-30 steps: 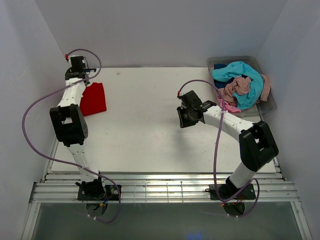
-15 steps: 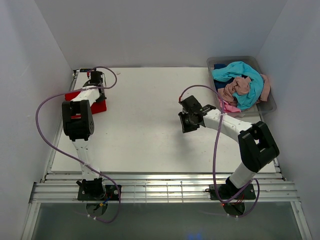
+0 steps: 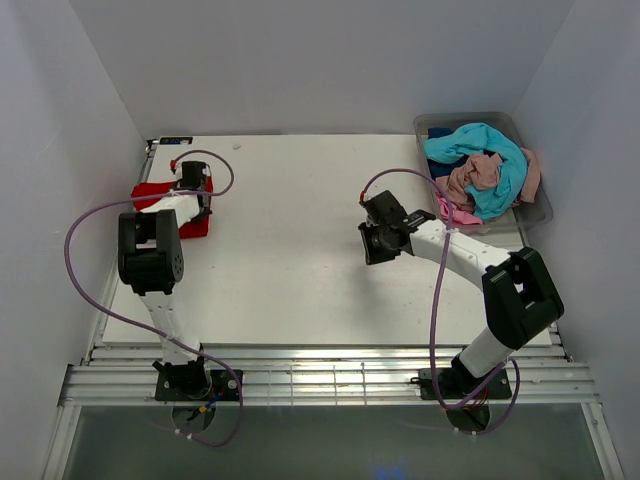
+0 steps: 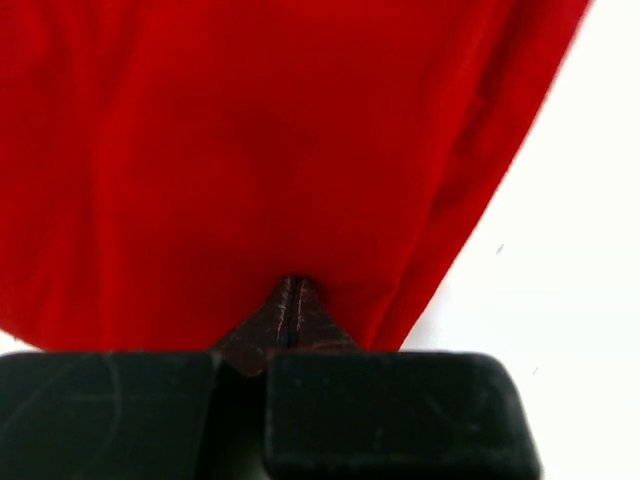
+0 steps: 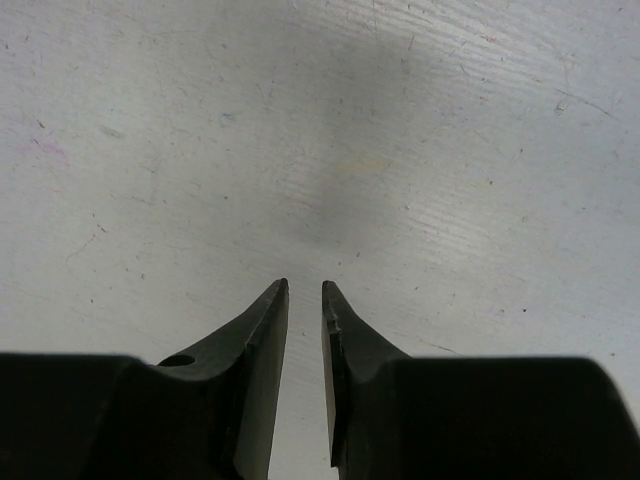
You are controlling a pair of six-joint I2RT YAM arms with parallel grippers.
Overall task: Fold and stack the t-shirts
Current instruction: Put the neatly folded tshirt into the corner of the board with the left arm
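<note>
The bin [image 3: 541,212] holds turquoise, pink and dark-blue t-shirts [image 3: 482,160]; left jaws pressed together against the red t-shirt [image 3: 148,194], right jaws slightly spread above the counter [image 3: 290,270].

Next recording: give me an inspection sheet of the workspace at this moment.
Surface: white table, scuffed, bare in the middle.
Job's things: red t-shirt at the left edge, partly under the left arm; shirt heap (turquoise, dusty pink, bright pink, dark blue) unfolded in the grey bin, far right.
Clutter: small black device at the back-left corner, small pale scrap near the back edge.
Grippers: left gripper shut, tips against red cloth, pinch unclear; right gripper slightly open, empty, over bare table.
Cables: purple cables loop along each arm.
Surroundings: white walls on three sides; metal rail at near edge.
</note>
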